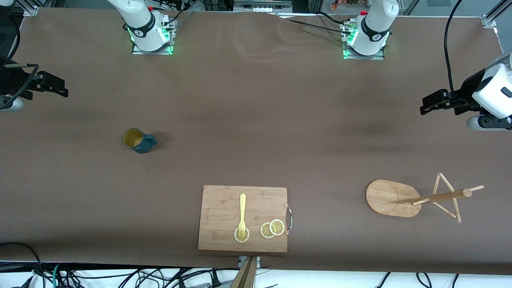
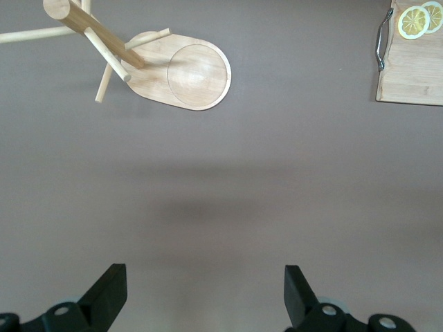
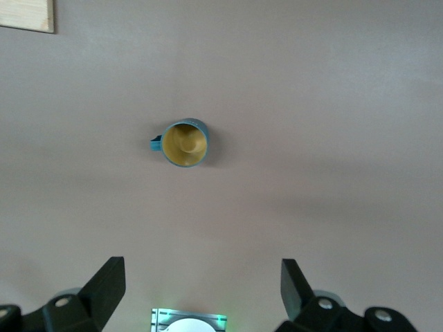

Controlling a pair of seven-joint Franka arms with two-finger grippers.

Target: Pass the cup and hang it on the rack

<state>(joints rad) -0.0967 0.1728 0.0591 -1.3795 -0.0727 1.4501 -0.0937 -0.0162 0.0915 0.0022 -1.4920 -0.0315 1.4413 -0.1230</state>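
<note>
Brown matte worktop [image 1: 256,120] spreads bare around the small dark teal ribbed cup [image 1: 138,140], upright well toward the right arm's end from the light bamboo mug rack [image 1: 416,198], whose thin pegs risk a missed handle, while the left claw [image 2: 204,294] and right claw [image 3: 202,290] wait parted over bare worktop

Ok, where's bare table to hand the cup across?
Bare: the wide middle between the cup and the rack, from the arm bases down to the board. Crowded: the board, with fork and lemon slices, and around the rack's pegs.
</note>
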